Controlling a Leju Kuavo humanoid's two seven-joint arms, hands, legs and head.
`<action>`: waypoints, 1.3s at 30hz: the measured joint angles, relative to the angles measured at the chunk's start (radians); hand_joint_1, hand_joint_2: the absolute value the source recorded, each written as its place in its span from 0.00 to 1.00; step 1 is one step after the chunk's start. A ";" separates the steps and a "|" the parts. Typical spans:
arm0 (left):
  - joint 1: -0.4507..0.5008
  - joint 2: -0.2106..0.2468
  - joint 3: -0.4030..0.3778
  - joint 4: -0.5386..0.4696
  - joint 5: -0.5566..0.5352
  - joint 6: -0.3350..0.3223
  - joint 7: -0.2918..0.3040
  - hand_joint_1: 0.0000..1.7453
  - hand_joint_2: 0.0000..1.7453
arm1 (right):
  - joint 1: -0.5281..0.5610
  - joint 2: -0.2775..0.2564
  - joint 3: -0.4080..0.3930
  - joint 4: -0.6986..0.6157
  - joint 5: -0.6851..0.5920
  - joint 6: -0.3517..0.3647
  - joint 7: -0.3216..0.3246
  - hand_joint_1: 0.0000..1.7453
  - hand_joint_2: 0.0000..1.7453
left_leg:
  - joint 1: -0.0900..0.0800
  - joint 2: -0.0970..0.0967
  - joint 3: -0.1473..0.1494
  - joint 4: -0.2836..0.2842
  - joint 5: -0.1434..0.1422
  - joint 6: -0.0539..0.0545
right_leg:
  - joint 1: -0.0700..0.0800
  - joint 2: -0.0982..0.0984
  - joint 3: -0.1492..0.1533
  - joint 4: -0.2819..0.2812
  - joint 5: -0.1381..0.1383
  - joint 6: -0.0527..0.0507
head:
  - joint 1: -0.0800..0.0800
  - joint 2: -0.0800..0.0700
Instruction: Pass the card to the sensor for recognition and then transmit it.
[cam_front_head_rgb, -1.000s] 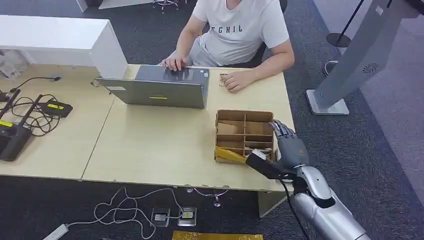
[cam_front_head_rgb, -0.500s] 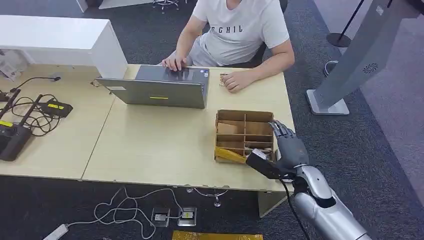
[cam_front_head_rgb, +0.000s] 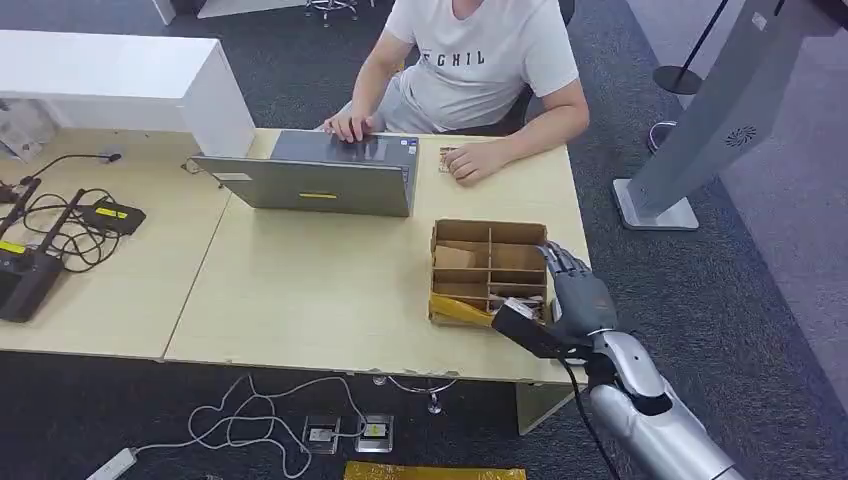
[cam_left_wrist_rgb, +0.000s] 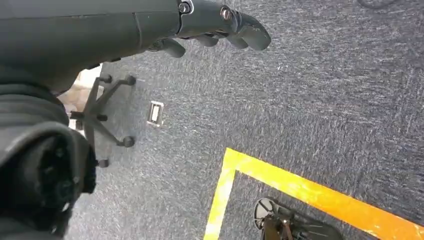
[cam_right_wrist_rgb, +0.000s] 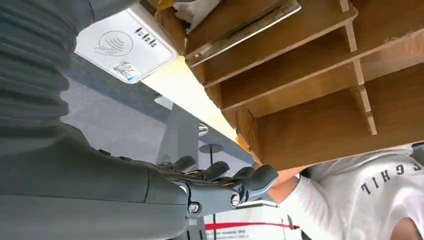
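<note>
head view: right hand (cam_front_head_rgb: 578, 300) beside the cardboard organizer (cam_front_head_rgb: 488, 270), fingers extended, holding nothing.

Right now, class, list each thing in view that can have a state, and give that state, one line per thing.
Laptop: lid open, a person's hand on its keyboard.
Cardboard box: open-topped, divided into compartments, upright on the table.
Card reader: lying on the table beside the box.
Right hand: fingers extended over the box's edge, holding nothing.
Left hand: hanging over the carpet, fingers apart, holding nothing.
</note>
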 joint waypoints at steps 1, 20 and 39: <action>0.000 0.000 0.000 0.000 0.000 0.000 -0.002 0.00 0.00 | 0.000 0.000 0.000 0.000 -0.001 0.000 0.000 0.00 1.00 | 0.000 0.000 0.000 0.000 0.000 0.000 | 0.000 0.000 0.000 0.000 0.000 0.000 | 0.000 0.000; 0.000 0.000 0.000 0.000 0.000 -0.008 -0.010 0.00 0.00 | -0.002 0.019 0.034 0.004 0.019 0.005 -0.008 0.00 1.00 | 0.000 0.000 0.000 0.000 0.000 0.000 | 0.000 0.000 0.000 0.000 0.000 0.000 | 0.000 0.000; 0.000 0.000 -0.002 0.000 -0.005 -0.011 -0.015 0.00 0.00 | 0.009 0.021 0.043 0.009 0.043 -0.002 -0.005 0.00 1.00 | 0.000 0.000 0.000 0.000 0.000 0.000 | 0.000 0.000 0.000 0.000 0.000 0.000 | 0.000 0.000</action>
